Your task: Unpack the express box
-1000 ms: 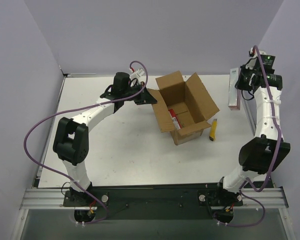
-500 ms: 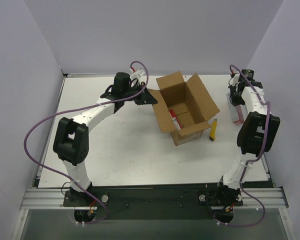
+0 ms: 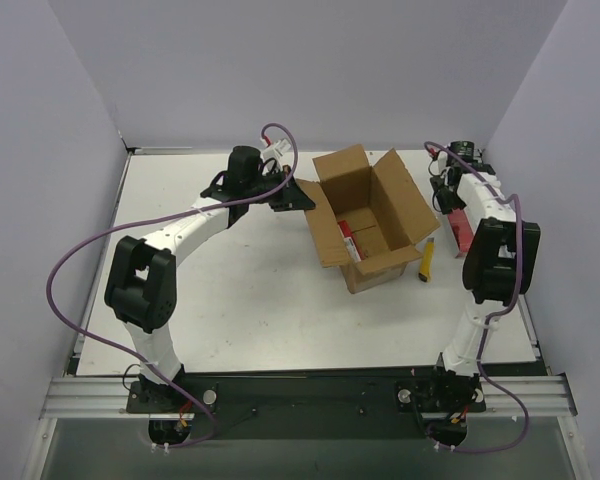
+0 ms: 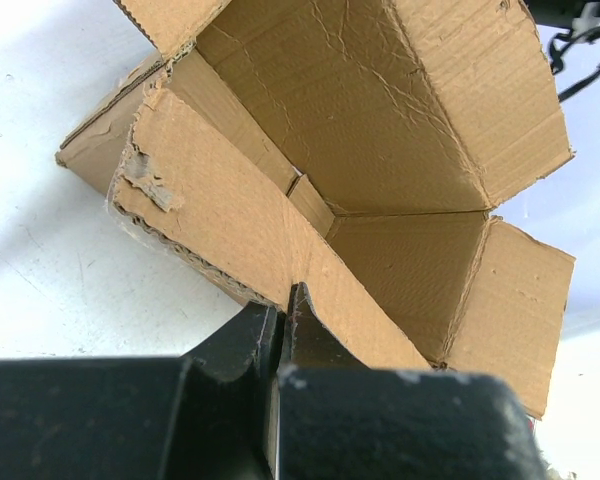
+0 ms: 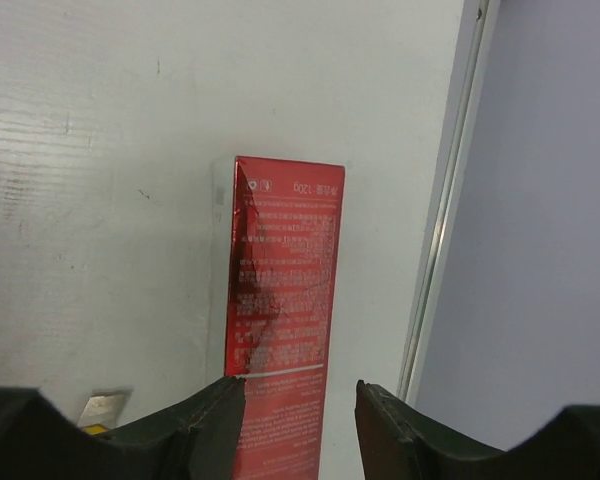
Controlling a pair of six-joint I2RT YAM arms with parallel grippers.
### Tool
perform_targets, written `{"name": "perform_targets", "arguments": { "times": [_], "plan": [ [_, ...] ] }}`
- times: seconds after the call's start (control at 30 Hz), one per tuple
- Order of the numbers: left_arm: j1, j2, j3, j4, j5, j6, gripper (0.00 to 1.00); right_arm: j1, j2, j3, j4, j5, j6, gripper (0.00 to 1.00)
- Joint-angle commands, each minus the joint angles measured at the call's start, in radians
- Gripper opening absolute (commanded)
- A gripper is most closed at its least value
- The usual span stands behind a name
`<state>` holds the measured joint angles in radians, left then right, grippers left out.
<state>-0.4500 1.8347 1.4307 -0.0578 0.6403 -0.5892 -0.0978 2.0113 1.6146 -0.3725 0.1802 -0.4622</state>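
The express box (image 3: 372, 212) stands open at the table's middle, all flaps up or spread. Its brown inner walls (image 4: 380, 110) fill the left wrist view. My left gripper (image 3: 302, 196) is shut on the edge of the box's left flap (image 4: 230, 215), the jaws (image 4: 283, 305) pinching the cardboard. A red pack (image 3: 355, 232) lies inside the box. Another red pack (image 3: 461, 228) lies flat on the table to the right of the box. My right gripper (image 3: 450, 200) stands open over it, fingers apart on either side of the pack (image 5: 285, 300) and the gripper (image 5: 300, 395) not gripping it.
A yellow utility knife (image 3: 428, 260) lies by the box's right front corner. The table's right edge rail (image 5: 450, 200) and the purple wall (image 5: 550, 200) run close beside the red pack. Walls enclose the table on three sides.
The right arm came down from high at the right with the red pack, laid it flat on the table and opened its jaws. The left gripper has kept its hold on the flap.
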Motion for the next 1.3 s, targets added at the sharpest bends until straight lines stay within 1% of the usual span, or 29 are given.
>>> {"name": "perform_targets", "arguments": {
  "times": [0.0, 0.1, 0.2, 0.3, 0.33, 0.37, 0.47, 0.5, 0.53, 0.57, 0.6, 0.67, 0.7, 0.73, 0.8, 0.83, 0.9, 0.93, 1.0, 1.03, 1.2, 1.27],
  "plan": [
    [-0.01, -0.029, 0.004, -0.019, 0.012, 0.061, 0.0, -0.011, -0.16, 0.01, -0.04, 0.012, 0.051, 0.49],
    [-0.009, -0.029, 0.007, -0.022, 0.009, 0.065, 0.0, 0.013, -0.23, 0.036, -0.074, -0.005, 0.059, 0.49],
    [-0.01, -0.026, 0.01, -0.02, 0.007, 0.068, 0.0, 0.056, -0.282, 0.097, -0.103, 0.001, 0.043, 0.48],
    [-0.009, -0.026, 0.005, -0.022, 0.01, 0.065, 0.0, 0.13, -0.354, 0.151, -0.118, -0.089, 0.06, 0.47],
    [-0.01, -0.026, 0.002, -0.017, 0.015, 0.065, 0.0, 0.15, -0.374, 0.168, -0.121, -0.207, 0.074, 0.47],
    [-0.01, -0.028, -0.006, -0.013, 0.018, 0.063, 0.0, 0.189, -0.411, 0.168, -0.12, -0.253, 0.103, 0.46],
    [-0.013, -0.037, -0.024, 0.006, 0.025, 0.068, 0.0, 0.28, -0.433, 0.16, -0.115, -0.344, 0.172, 0.46],
    [-0.015, -0.041, -0.041, 0.01, 0.035, 0.074, 0.0, 0.349, -0.431, 0.151, -0.117, -0.353, 0.213, 0.46],
    [-0.016, -0.046, -0.049, 0.024, 0.06, 0.097, 0.0, 0.377, -0.43, 0.137, -0.12, -0.37, 0.229, 0.46],
    [-0.018, -0.058, -0.056, 0.027, 0.068, 0.11, 0.0, 0.412, -0.431, 0.083, -0.121, -0.387, 0.24, 0.46],
    [-0.019, -0.066, -0.081, 0.027, 0.07, 0.121, 0.0, 0.473, -0.433, 0.047, -0.121, -0.384, 0.253, 0.46],
    [-0.019, -0.092, -0.113, 0.044, 0.097, 0.131, 0.0, 0.536, -0.442, -0.033, -0.123, -0.361, 0.261, 0.46],
    [-0.019, -0.101, -0.125, 0.077, 0.11, 0.131, 0.0, 0.559, -0.447, -0.107, -0.121, -0.325, 0.27, 0.46],
    [-0.022, -0.116, -0.148, 0.087, 0.117, 0.138, 0.0, 0.596, -0.457, -0.139, -0.118, -0.314, 0.299, 0.46],
    [-0.021, -0.127, -0.167, 0.063, 0.108, 0.147, 0.0, 0.609, -0.459, -0.198, -0.123, -0.311, 0.345, 0.46],
    [-0.019, -0.135, -0.174, 0.059, 0.093, 0.166, 0.0, 0.612, -0.451, -0.208, -0.129, -0.308, 0.391, 0.47],
    [-0.019, -0.143, -0.19, 0.009, 0.09, 0.186, 0.0, 0.612, -0.433, -0.231, -0.132, -0.3, 0.422, 0.47],
    [-0.018, -0.149, -0.203, 0.006, 0.084, 0.186, 0.0, 0.612, -0.413, -0.234, -0.134, -0.3, 0.453, 0.47],
    [-0.019, -0.153, -0.216, 0.009, 0.076, 0.175, 0.0, 0.612, -0.381, -0.245, -0.134, -0.294, 0.462, 0.45],
    [-0.019, -0.153, -0.223, 0.013, 0.076, 0.172, 0.0, 0.61, -0.369, -0.245, -0.135, -0.292, 0.503, 0.45],
    [-0.018, -0.14, -0.202, 0.012, 0.07, 0.169, 0.0, 0.606, -0.3, -0.239, -0.16, -0.283, 0.55, 0.44],
    [-0.018, -0.129, -0.188, 0.013, 0.07, 0.166, 0.0, 0.604, -0.284, -0.246, -0.163, -0.285, 0.56, 0.46]
  ]
}}
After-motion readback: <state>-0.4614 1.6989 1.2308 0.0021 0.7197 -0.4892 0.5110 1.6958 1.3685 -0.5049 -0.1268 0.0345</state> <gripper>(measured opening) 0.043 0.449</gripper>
